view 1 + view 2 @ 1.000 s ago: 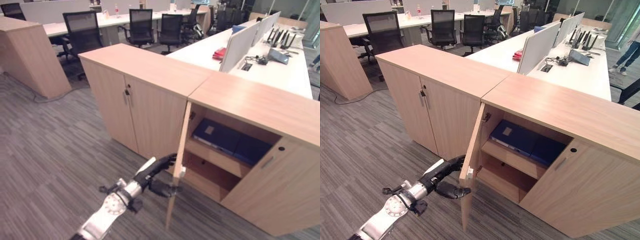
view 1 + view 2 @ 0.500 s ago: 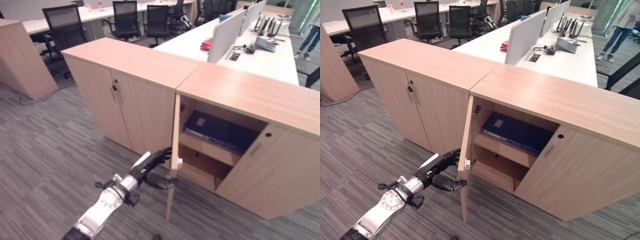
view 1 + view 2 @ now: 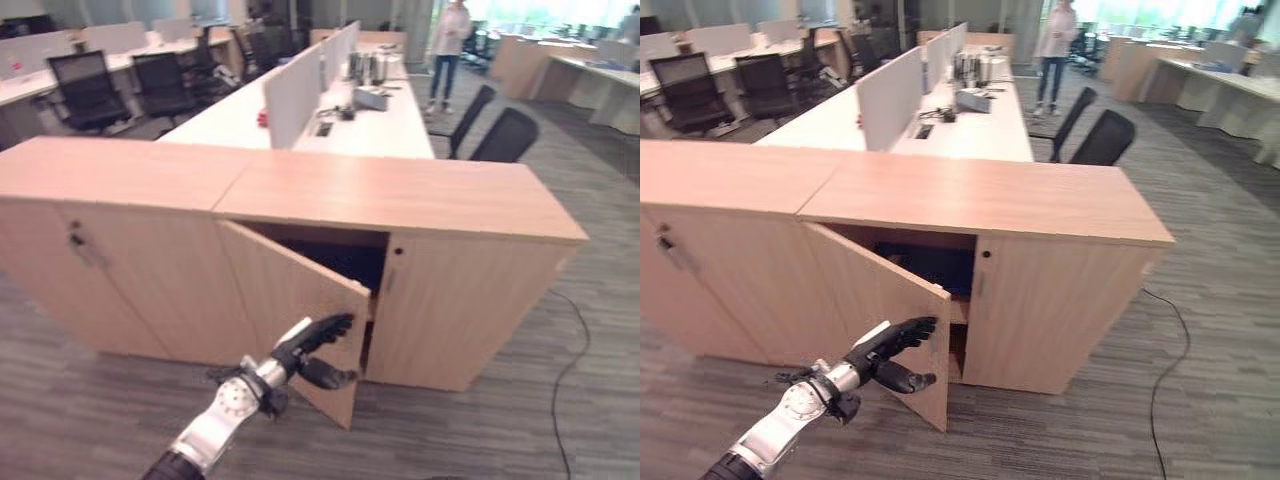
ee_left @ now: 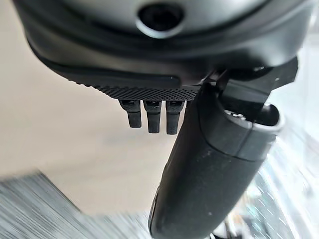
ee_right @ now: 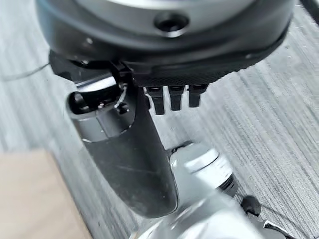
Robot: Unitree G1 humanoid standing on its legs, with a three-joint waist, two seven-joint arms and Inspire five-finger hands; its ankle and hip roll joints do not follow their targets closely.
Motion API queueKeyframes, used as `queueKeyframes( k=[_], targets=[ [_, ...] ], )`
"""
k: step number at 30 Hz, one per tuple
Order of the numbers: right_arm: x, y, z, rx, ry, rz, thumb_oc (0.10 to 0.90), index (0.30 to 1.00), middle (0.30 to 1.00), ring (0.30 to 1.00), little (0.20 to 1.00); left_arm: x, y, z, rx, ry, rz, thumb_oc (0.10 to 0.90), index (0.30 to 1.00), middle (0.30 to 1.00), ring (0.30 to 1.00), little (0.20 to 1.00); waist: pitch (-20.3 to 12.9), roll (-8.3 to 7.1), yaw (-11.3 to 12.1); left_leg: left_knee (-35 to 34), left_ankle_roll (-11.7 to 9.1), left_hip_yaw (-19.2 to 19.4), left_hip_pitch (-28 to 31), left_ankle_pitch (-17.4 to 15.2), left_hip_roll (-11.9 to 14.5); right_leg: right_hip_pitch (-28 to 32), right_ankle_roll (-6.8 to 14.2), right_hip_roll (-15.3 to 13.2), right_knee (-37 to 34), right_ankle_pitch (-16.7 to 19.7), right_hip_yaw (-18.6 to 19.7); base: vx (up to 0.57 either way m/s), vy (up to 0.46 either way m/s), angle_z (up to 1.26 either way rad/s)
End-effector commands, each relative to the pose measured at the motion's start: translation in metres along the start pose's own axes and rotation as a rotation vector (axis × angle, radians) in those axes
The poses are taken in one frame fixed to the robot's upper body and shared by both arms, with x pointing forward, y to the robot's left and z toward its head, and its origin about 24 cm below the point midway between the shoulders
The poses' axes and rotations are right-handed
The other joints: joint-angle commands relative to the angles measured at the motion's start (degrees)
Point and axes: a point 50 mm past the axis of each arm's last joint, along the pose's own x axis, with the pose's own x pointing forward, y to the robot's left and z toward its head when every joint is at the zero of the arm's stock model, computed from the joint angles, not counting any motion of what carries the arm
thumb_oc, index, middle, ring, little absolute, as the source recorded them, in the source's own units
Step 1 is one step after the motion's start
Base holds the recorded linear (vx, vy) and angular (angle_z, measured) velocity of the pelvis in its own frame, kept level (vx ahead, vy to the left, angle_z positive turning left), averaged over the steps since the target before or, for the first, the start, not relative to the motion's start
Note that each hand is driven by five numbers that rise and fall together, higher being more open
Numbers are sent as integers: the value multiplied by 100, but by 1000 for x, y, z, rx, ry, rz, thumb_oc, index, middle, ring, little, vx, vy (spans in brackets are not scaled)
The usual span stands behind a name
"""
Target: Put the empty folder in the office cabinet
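The office cabinet is light wood, with its right door closed. Its left door stands ajar, leaving a narrow dark gap. The shelves behind it are mostly hidden, and I cannot make out the folder there. My left hand is open, its straight fingers pointing towards the door's outer face near the free edge. In the left wrist view, the left hand has the pale door panel just past its fingertips. My right hand is open and holds nothing, hanging over grey carpet.
A second cabinet with closed doors adjoins on the left. Behind are white desks with partitions, dark office chairs and a person standing far back. Grey carpet spreads in front and to the right.
The camera has swung round to face the cabinet front. The left door has gone from wide open to nearly closed, with my left hand against its outer face.
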Motion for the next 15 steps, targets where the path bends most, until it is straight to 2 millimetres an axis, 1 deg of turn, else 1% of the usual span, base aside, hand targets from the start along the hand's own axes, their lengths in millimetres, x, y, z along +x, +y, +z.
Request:
queueKeyframes(
  k=[1,2,3,4,5,6,7,8,9,11,12,13,15],
  targets=[
    [-2,-13,21,-22,-45,-38,800,900,900,900,900,34,21,83,-32,-327,42,800,900,900,900,900,200,146,-86,886,-50,-5,135,-752,365,279,-33,363,37,-741,-101,65,-141,-35],
    [-2,-14,21,-22,-45,-38,800,900,900,900,900,34,21,83,-32,-328,41,800,900,900,900,900,201,148,-84,889,-51,-5,135,-755,368,280,-34,365,37,-741,-100,77,-151,-40],
    [-2,-18,16,-30,-30,-49,800,900,900,900,900,42,18,90,-58,-340,25,800,900,900,900,900,204,159,-164,945,-61,17,138,-718,424,286,-74,404,37,-768,-61,66,-124,-32],
    [-3,-22,13,-26,-23,-61,800,900,900,900,900,50,21,98,-33,-346,42,800,900,900,900,900,201,180,-232,925,-79,26,159,-681,450,288,-99,428,37,-796,-43,66,-123,-18],
    [-3,-22,13,-26,-23,-61,800,900,900,900,900,50,21,98,-33,-346,42,800,900,900,900,900,202,180,-231,924,-79,26,160,-680,450,289,-99,428,37,-796,-43,46,-78,-5],
    [-3,-24,15,-21,-26,-69,800,900,900,900,900,57,24,101,-5,-335,68,800,900,900,900,900,194,193,-282,905,-90,26,179,-658,462,287,-106,444,37,-806,-33,35,-59,-2],
    [-3,-25,18,-20,-37,-74,800,900,900,900,900,68,32,103,69,-289,116,800,900,900,900,900,173,221,-362,878,-112,44,218,-619,479,280,-119,467,37,-816,-7,42,-78,-11],
    [-4,-26,21,-19,-46,-78,800,900,900,900,900,73,41,102,153,-246,155,800,900,900,900,900,174,234,-395,882,-131,59,235,-589,491,284,-131,486,37,-821,20,28,-54,-7],
    [-4,-26,22,-18,-47,-78,800,900,900,900,900,73,40,103,154,-248,155,800,900,900,900,900,182,236,-391,881,-132,60,239,-589,492,287,-132,487,37,-821,21,11,-35,-6],
    [-4,-28,28,-12,-64,-81,800,900,900,900,900,81,52,99,255,-172,188,800,900,900,900,900,183,246,-434,947,-175,76,231,-502,545,286,-156,517,37,-833,43,7,-57,-18],
    [-5,-30,30,-6,-72,-84,800,900,900,900,900,82,61,95,283,-126,211,800,900,900,900,900,199,258,-449,1034,-208,62,213,-414,588,305,-181,534,37,-843,52,6,-56,-20],
    [-5,-30,30,-6,-72,-84,800,900,900,900,900,82,61,95,283,-126,211,800,900,900,900,900,199,258,-449,1034,-208,62,213,-415,588,305,-181,534,37,-843,52,12,-43,-13],
    [-6,-34,30,-9,-75,-88,800,900,900,900,900,82,73,92,321,-81,233,800,900,900,900,900,219,256,-446,1112,-231,-19,193,-305,612,329,-211,544,37,-847,67,12,-34,-5]
  ],
)
